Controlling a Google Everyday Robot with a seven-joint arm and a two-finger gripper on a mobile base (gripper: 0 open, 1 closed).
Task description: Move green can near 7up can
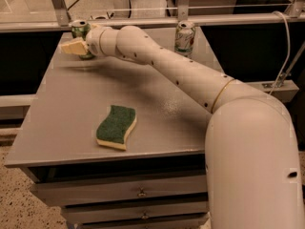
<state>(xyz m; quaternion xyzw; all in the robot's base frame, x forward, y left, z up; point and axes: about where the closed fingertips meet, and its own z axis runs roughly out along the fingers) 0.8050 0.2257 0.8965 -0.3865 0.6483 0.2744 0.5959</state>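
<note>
- Green can (79,30) stands upright at the far left corner of the table (66,99), silver top showing, its green body half hidden behind the gripper (72,47).
- The gripper hangs right at the can, just in front of it; spread or pinched, I cannot tell from here.
- The risk, as I judge it: so near the edge, a glancing nudge could tip the can or push it off the corner.
- The sponge (116,126) lies mid-table, nearer the front.
- The 7up can (185,37) stands upright at the far edge, well apart to the right; a careless arrival could knock it over.
</note>
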